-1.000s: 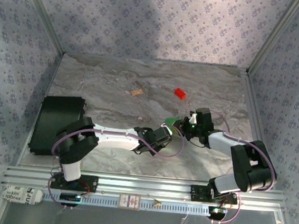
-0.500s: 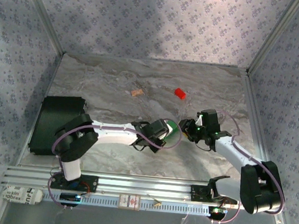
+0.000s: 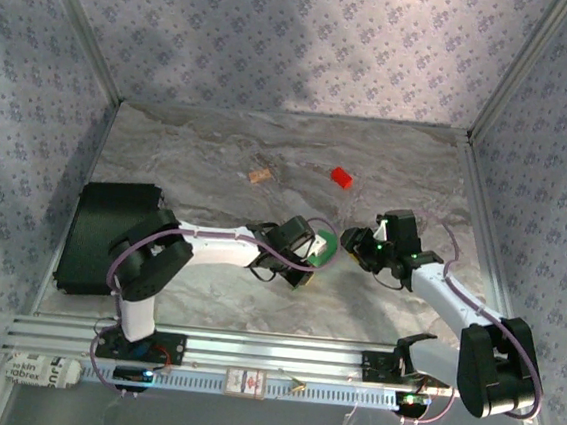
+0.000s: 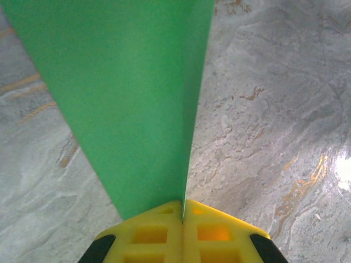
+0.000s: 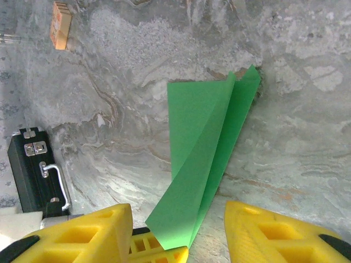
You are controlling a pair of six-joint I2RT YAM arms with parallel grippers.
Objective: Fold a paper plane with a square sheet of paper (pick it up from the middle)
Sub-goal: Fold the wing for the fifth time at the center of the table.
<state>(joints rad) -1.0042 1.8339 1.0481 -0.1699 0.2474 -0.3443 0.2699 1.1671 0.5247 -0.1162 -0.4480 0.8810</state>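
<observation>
Left gripper (image 4: pixel 182 211): yellow fingers pressed together, clamped on the narrow end of the folded green paper (image 4: pixel 126 98), which fans outward over the marble table (image 4: pixel 263 137). Right gripper (image 5: pixel 178 213): fingers apart, empty, held away from that clamped end. Black case (image 5: pixel 33 170): well off to one side.

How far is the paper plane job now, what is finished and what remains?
Done: the green paper shows several folds. In hand: the left claw pinches its narrow end; the right claw stands open. Left: more folds for a pointed dart.
</observation>
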